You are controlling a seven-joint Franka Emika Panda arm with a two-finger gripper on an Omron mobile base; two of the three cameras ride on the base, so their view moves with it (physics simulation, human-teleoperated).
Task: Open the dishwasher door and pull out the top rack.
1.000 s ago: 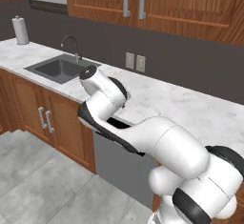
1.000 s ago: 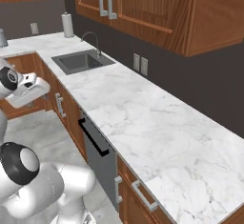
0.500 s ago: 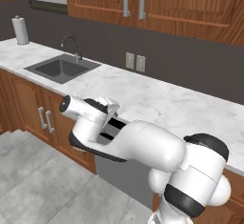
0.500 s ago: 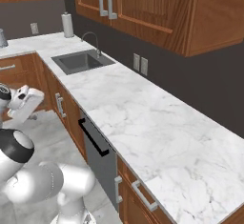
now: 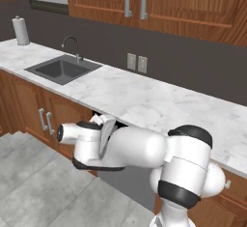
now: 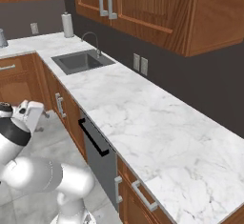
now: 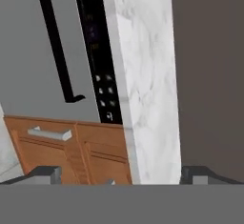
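Your marble counter runs the length of the wall, with wooden upper cabinets above it and a dark backsplash behind.

The arm is swung low, across the front of the base cabinets in the left base view, hiding most of what sits under the counter there.

The dishwasher door is shut, flush under the counter edge between the brown cabinet doors; you get it best in the right base view. Its black bar handle runs along the top, just below the counter lip. In the hand view the same door appears rolled sideways, with the handle and the black control strip beside the counter's edge. The top rack is behind the shut door, so you can't see it.

Sink sits well left of the dishwasher, paper towel roll in the far corner.

Gripper: fingertips spread wide, nothing between them, apart from the door and handle.
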